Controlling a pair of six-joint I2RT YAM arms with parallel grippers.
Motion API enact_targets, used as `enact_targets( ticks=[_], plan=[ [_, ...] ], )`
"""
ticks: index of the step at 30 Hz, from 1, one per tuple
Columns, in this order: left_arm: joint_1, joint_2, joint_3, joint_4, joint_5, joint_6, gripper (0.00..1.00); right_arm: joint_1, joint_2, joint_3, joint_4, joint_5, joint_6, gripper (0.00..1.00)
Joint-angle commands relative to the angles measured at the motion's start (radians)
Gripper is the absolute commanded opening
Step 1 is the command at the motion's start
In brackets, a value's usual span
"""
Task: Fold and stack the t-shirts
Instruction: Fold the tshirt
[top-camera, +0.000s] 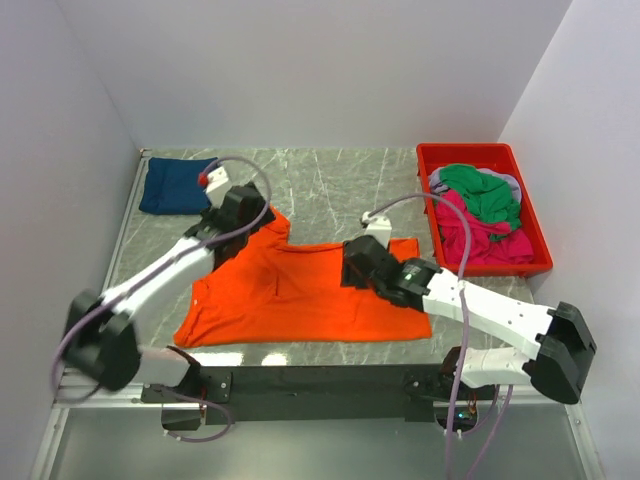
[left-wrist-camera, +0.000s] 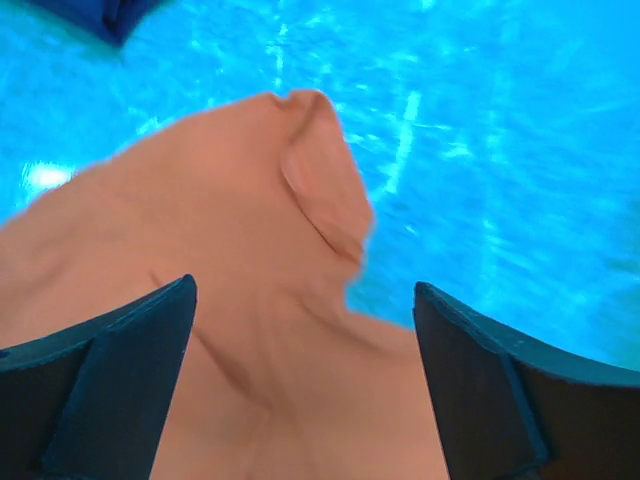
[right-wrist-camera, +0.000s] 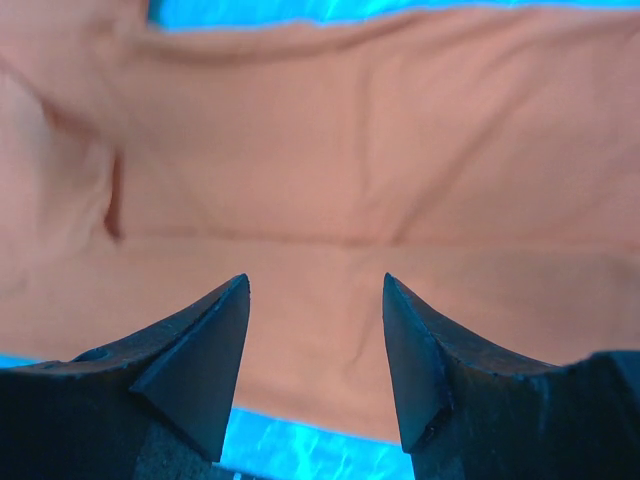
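The orange t-shirt (top-camera: 300, 295) lies spread flat on the table's middle. It shows pale orange in the left wrist view (left-wrist-camera: 230, 290) and the right wrist view (right-wrist-camera: 330, 190). A folded navy t-shirt (top-camera: 175, 187) lies at the back left. Green (top-camera: 480, 190), magenta (top-camera: 480, 240) and grey shirts are bunched in the red bin (top-camera: 535, 255). My left gripper (top-camera: 243, 210) is open above the orange shirt's upper left sleeve (left-wrist-camera: 305, 300). My right gripper (top-camera: 358, 262) is open over the shirt's right part, near its edge (right-wrist-camera: 315, 285). Neither holds cloth.
The red plastic bin stands at the back right by the wall. White walls close in the table on the left, back and right. The grey marble table (top-camera: 330, 175) shows bare behind the orange shirt.
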Motion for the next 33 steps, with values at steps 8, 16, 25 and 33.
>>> enact_targets(
  ticks=[8,16,25,33],
  plan=[
    [0.138,0.475,0.325,0.023,0.047,0.171,0.82,-0.208,-0.100,0.013,0.115,-0.067,-0.134,0.63],
    [0.180,0.632,0.426,0.056,0.111,0.178,0.81,-0.238,-0.103,-0.036,0.147,-0.107,-0.144,0.63],
    [0.223,0.741,0.481,0.102,0.153,0.120,0.81,-0.239,-0.100,-0.061,0.164,-0.130,-0.151,0.63],
    [0.246,0.811,0.544,0.103,0.193,0.088,0.79,-0.238,-0.111,-0.097,0.175,-0.141,-0.153,0.63]
  ],
)
